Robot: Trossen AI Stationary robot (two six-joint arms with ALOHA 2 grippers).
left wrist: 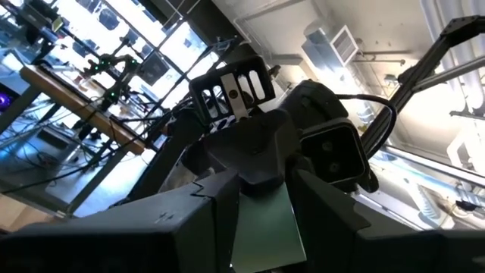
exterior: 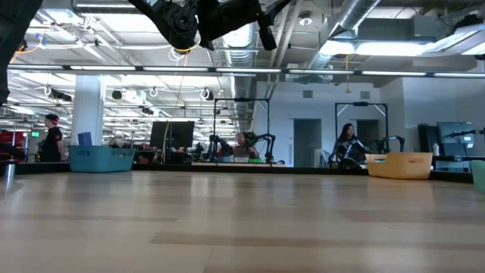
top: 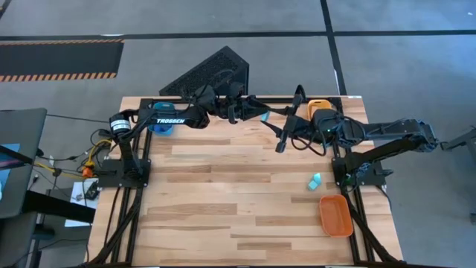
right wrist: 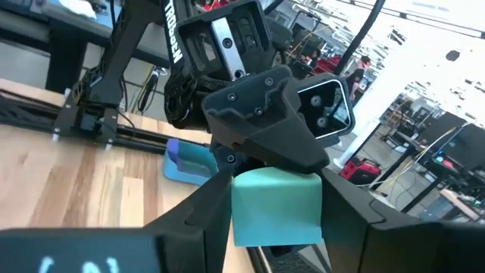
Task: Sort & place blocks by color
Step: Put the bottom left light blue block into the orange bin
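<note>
A light cyan cube (top: 264, 117) hangs high above the table's far middle, where my two grippers meet tip to tip. My left gripper (top: 255, 113) reaches in from the left and is shut on the cube (left wrist: 265, 220). My right gripper (top: 273, 120) faces it from the right. It is open, and its two fingers stand close on either side of the same cube (right wrist: 274, 206); I see no clear touch. Two more cyan blocks (top: 315, 181) lie on the table near the right arm's base. The low view shows only the arms (exterior: 220, 19) overhead. My left gripper pinches the cyan cube by two opposite sides (left wrist: 244, 224) between its two fingers (left wrist: 201, 220). The fingers come about level from the table's left, tipped slightly up. The cube is lifted clear, far above the tabletop.
A blue tray (top: 160, 125) with a dark blue block (right wrist: 174, 149) sits at the far left. A yellow-orange tray (top: 320, 104) stands at the far right, under the right arm. An orange tray (top: 336, 214) is at the near right. The wooden tabletop (top: 223, 193) is bare in its middle.
</note>
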